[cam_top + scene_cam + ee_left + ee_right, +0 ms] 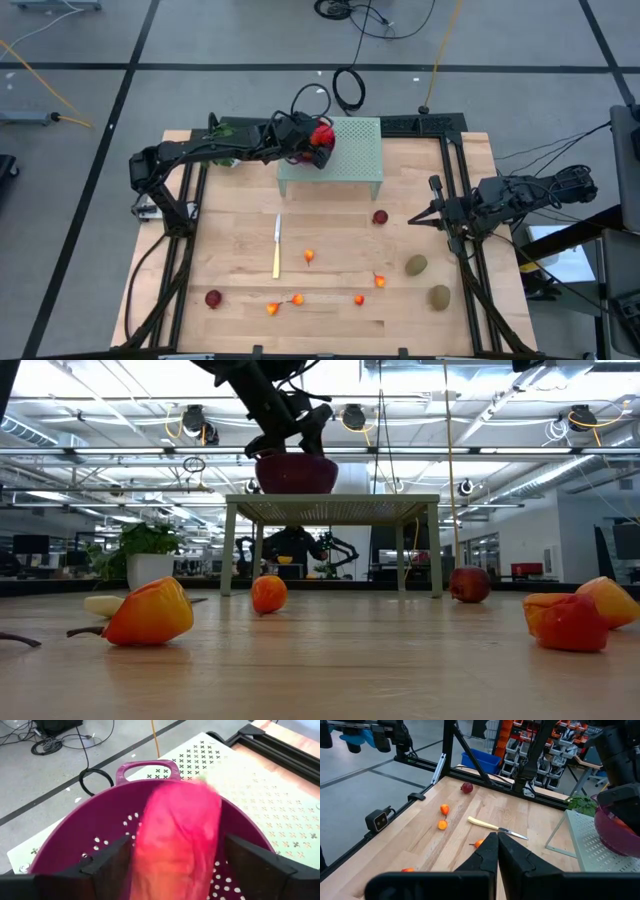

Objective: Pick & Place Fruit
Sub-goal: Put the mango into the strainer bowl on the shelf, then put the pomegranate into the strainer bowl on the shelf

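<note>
Mango-like fruit held over a magenta colander on the pale green stand at the table's far edge.

The wooden table (330, 300) carries a pale green perforated stand (345, 160) at its far edge, and on the stand's left end a magenta colander (85, 825) is set. The left gripper (318, 140) is placed over the colander, its fingers (107, 862) spread either side of the red-yellow mango-like fruit (177, 840), which is pointed down into the bowl; contact with the fingers cannot be told. The right gripper (418, 219) is held at the table's right edge with its fingers pressed together. Two kiwi-like ovals (416, 265) are seen near the front right corner, one dark red ball (380, 217) by the stand's right leg, another (213, 298) near the front left corner. A yellow-handled knife (277, 246) is laid mid-table, left of centre. Tiny orange-red pieces (297, 299) are scattered along the front.
</note>
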`<state>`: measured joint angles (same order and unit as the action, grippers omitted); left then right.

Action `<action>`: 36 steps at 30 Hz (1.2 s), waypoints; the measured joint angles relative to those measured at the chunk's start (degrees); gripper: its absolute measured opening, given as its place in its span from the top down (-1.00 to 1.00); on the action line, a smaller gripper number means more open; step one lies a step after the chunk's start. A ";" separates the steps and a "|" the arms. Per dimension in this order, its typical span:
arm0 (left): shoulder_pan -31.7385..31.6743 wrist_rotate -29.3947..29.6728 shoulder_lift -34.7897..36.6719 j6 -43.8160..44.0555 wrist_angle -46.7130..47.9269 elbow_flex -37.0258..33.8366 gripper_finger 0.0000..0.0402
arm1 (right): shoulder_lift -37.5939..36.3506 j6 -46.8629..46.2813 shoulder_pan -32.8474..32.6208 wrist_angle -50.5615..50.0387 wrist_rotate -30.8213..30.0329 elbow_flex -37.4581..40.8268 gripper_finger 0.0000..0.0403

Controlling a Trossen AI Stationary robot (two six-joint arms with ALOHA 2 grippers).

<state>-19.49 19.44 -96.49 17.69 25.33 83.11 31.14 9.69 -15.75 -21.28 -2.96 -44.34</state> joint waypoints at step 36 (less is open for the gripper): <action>24.61 1.47 19.73 29.99 12.81 0.00 -0.27 | 0.00 0.00 0.02 0.02 0.02 0.00 0.98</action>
<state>5.12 20.92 -76.76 47.68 38.13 83.11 31.14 9.69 -15.73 -21.26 -2.94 -44.34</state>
